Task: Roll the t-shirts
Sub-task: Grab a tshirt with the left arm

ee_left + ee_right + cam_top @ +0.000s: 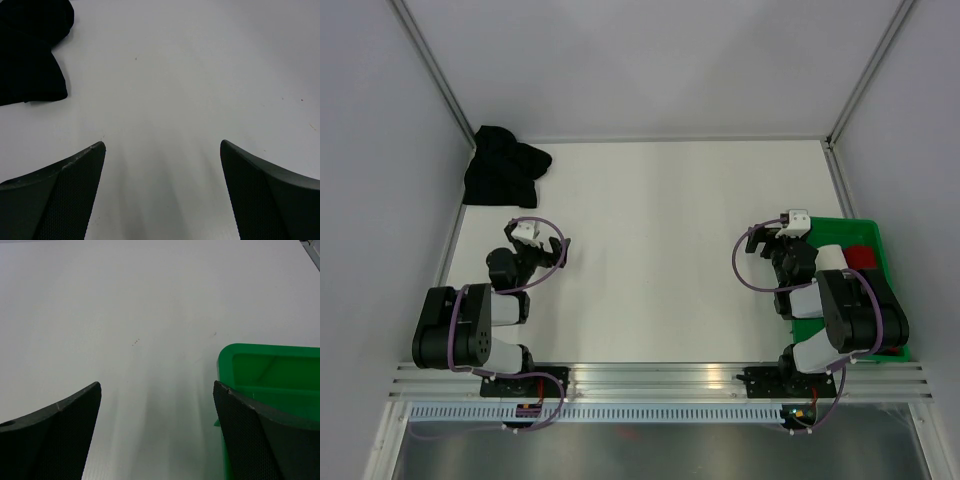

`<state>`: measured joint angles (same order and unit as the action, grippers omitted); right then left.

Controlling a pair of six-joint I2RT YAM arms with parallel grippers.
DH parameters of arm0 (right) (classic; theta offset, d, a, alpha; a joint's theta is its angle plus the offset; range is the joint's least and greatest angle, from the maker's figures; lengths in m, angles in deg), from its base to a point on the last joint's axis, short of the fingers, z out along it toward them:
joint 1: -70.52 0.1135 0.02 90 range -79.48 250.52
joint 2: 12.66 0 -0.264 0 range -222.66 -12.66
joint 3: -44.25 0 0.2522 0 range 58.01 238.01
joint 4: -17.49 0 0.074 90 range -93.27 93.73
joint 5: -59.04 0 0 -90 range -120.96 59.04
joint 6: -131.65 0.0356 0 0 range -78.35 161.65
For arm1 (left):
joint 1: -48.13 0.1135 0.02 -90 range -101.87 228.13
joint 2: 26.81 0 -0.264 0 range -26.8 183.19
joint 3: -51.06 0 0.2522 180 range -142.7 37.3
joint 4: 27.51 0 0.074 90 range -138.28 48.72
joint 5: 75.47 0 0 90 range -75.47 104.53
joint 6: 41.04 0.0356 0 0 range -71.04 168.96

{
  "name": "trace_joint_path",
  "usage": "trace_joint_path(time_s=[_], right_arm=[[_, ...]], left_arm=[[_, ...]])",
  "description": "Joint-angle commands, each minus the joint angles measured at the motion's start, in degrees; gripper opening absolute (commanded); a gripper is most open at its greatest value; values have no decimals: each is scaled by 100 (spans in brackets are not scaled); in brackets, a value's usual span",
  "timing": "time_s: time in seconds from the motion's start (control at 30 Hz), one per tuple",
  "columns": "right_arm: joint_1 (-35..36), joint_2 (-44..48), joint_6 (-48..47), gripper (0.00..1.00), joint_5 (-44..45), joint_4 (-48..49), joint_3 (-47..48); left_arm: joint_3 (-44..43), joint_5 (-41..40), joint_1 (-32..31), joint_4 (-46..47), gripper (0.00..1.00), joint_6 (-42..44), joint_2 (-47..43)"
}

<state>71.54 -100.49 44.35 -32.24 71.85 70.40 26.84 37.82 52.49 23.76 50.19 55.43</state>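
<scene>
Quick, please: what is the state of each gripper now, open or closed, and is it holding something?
Left gripper: open, holding nothing, above bare table.
Right gripper: open, holding nothing, beside the green bin.

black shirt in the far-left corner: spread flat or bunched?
Bunched. The black t-shirt sits in a crumpled heap at the table's far-left corner, no sleeves or hem laid out; neither gripper touches it.

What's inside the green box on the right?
In the green plastic bin a white cloth roll and a red cloth roll show. The right arm covers most of the bin, so anything else inside is hidden.
</scene>
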Motion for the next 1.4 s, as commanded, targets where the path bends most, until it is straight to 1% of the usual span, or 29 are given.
trace_joint_path(time_s=[0.0, 0.07, 0.1, 0.13, 0.17, 0.2, 0.27, 0.3, 0.33, 0.37, 0.4, 0.43, 0.47, 0.5, 0.53, 0.57, 0.6, 0.63, 0.7, 0.73, 0.8, 0.83, 0.9, 0.93, 0.97, 1.0, 1.1, 1.2, 1.37], right_arm=[[30, 99, -41, 98, -74, 80, 176], [30, 599, -67, 98, -92, -970, 456], [21, 783, -76, 98, -188, -1533, 911], [30, 1090, -50, 98, -180, -2347, 1133], [21, 1232, 698, 98, -110, -2538, 1309], [4, 1373, 801, 98, -527, -2793, 1615], [4, 1690, 697, 98, -1196, -3005, 1889], [13, 1769, 984, 98, -1321, -3267, 2178], [4, 1900, 1143, 98, -1531, -3400, 2311], [13, 1962, 1241, 98, -1681, -3532, 2452], [13, 1998, 1364, 98, -1787, -3681, 2723], [30, 2050, 1408, 98, -1884, -4057, 2865], [39, 2068, 1435, 98, -1954, -4270, 3014], [65, 2068, 1470, 98, -1973, -4489, 3303], [109, 2051, 1479, 98, -1973, -4926, 3445], [135, 2033, 1470, 98, -1999, -5122, 3699], [214, 2033, 1409, 98, -1999, -5490, 3806], [267, 2007, 1365, 98, -1973, -5659, 3902], [477, 1989, 1242, 98, -1763, -6167, 4148], [565, 1981, 1129, 98, -1657, -6309, 4202], [793, 1980, 1031, 98, -1420, -6634, 4316], [882, 1998, 961, 98, -1376, -6706, 4325], [1127, 2016, 882, 98, -1262, -6794, 4334], [1225, 2007, 847, 98, -1226, -6794, 4334], [1295, 1998, 794, 98, -1173, -6794, 4334], [1479, 1937, 767, 98, -1077, -6794, 4343], [1804, 1709, 697, 98, -892, -7066, 4474], [2077, 1480, 679, 98, -822, -7181, 4667], [2595, 787, 592, 98, -375, -7268, 5018]], left_arm=[[-97, 229, -5, 273, 100, 149, 12], [-97, 229, -5, 282, 100, 140, 3], [-97, 220, -14, 273, 100, 149, -6], [-97, 229, -5, 273, 100, 149, 12], [-97, 229, 3, 273, 100, 149, 12], [-97, 229, -5, 282, 100, 149, 3], [-105, 185, -5, 230, 100, 79, -23], [-201, 89, 3, -276, 100, 79, -354], [-594, 79, 30, -690, 100, 35, -514], [-920, 79, 30, -2225, 100, 61, -751], [-1314, 227, 38, -3041, 100, 253, -1005], [-2101, 324, 30, -3685, 100, 559, -1060], [-2466, -31, 30, -4300, 100, 736, -1061], [-2818, -366, 38, -5176, 100, 790, -1008], [-3552, -682, 39, -5698, 100, 851, -756], [-3916, -1216, 39, -6461, 100, 1070, -596], [-4251, -1448, 73, -6886, 100, 1176, -369], [-4793, -1624, 91, -7143, 100, 1404, 51], [-5306, -2028, 214, -7730, 100, 1555, 572], [-5752, -2152, 275, -7847, 100, 1599, 1114], [-6159, -2494, 459, -8041, 100, 1591, 1600], [-6553, -2565, 504, -8190, 100, 1590, 1898], [-6976, -2733, 574, -8349, 100, 1625, 2663], [-7414, -2768, 575, -8541, 100, 1704, 2901], [-7653, -2864, 575, -8621, 100, 1722, 3364], [-8090, -2900, 575, -8726, 100, 1722, 3560], [-8742, -2927, 575, -8920, 100, 1696, 4193], [-9078, -2883, 575, -8991, 100, 1696, 4555], [-9667, -2882, 575, -9070, 100, 1713, 5337]])
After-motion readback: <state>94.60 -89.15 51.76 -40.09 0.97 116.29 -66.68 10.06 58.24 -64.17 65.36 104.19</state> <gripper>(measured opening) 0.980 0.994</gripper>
